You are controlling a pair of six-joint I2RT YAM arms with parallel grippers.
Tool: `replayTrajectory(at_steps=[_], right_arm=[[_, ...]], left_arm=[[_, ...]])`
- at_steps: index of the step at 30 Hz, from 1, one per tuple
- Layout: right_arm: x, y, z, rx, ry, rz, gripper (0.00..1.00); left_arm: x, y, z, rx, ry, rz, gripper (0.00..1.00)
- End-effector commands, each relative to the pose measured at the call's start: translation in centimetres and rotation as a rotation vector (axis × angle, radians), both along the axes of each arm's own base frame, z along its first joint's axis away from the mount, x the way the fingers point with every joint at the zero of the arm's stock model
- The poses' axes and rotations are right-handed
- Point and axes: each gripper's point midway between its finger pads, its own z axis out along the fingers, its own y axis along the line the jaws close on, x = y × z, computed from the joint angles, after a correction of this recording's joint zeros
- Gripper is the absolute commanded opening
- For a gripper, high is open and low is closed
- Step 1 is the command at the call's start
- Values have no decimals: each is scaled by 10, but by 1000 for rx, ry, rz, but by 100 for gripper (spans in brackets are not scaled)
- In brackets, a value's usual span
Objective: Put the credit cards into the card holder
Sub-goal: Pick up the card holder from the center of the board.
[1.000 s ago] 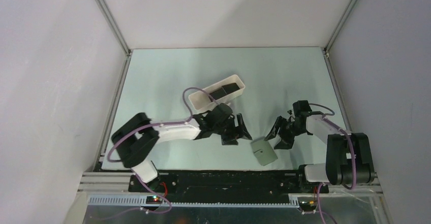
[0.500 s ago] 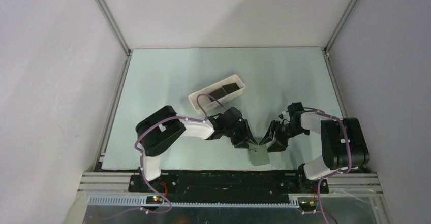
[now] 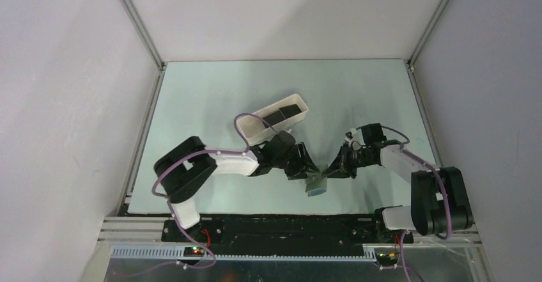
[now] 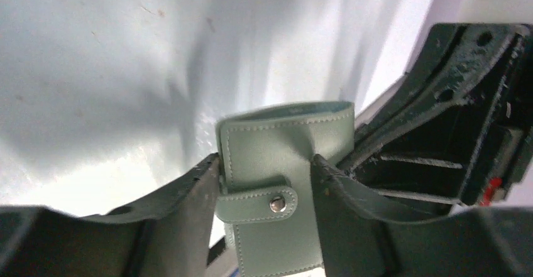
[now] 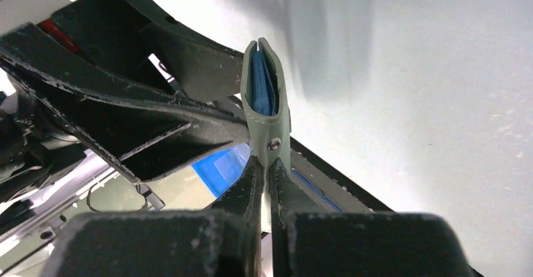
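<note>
The grey-green card holder [image 3: 315, 185] is up on edge near the table's front, between both grippers. My left gripper [image 3: 307, 174] spans its width. In the left wrist view the fingers [image 4: 188, 201] press both side edges of the card holder [image 4: 283, 139], with the snap tab [image 4: 254, 205] fastened. My right gripper [image 3: 328, 172] is shut on the edge opposite its tab. In the right wrist view that gripper [image 5: 266, 164] pinches just below the snap, and the card holder [image 5: 281, 108] gapes slightly, blue inside. Dark credit cards [image 3: 281, 112] lie in the white tray.
The white tray [image 3: 289, 123] stands slanted behind the left arm, whose purple cable loops over the tray's left end. The table's black front edge rail [image 3: 268, 217] runs just below the card holder. The enclosure walls close in left and right.
The right gripper has shut on the card holder's edge opposite the tab. Both arms have raised the holder from lying flat to standing on edge, slightly left of where it lay.
</note>
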Motion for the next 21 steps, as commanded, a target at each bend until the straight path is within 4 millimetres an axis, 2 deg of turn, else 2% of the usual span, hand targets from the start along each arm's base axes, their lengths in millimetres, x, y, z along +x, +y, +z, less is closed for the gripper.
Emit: replayTrajectory(at_steps=[1,4,7,9,11,12,15,18,21], right_arm=[[22,8,45,82,-194,-4,0],[26,3,67,87,-288,-28,0],[28,-1,91,112,-371,-49,0],[31,-4,108,135,-436,-73,0],[33,-6,127,168,-495,-100,0],[34,-6,140,196,-532,-113,0],[34,-4,169,273,-574,-138,0],[34,2,199,353,-651,-123,0],[29,7,220,410,-655,-118,0]], left_arm=[[3,3,57,-132,-144,-10,62],[9,30,65,-127,-194,50,71],[9,47,76,-148,-224,66,76],[8,55,90,-176,-265,66,80],[4,61,124,-243,-353,50,89],[3,62,132,-255,-395,29,92],[-6,67,178,-350,-506,-17,99],[-15,67,206,-414,-573,-65,100],[-17,62,219,-443,-590,-96,100]])
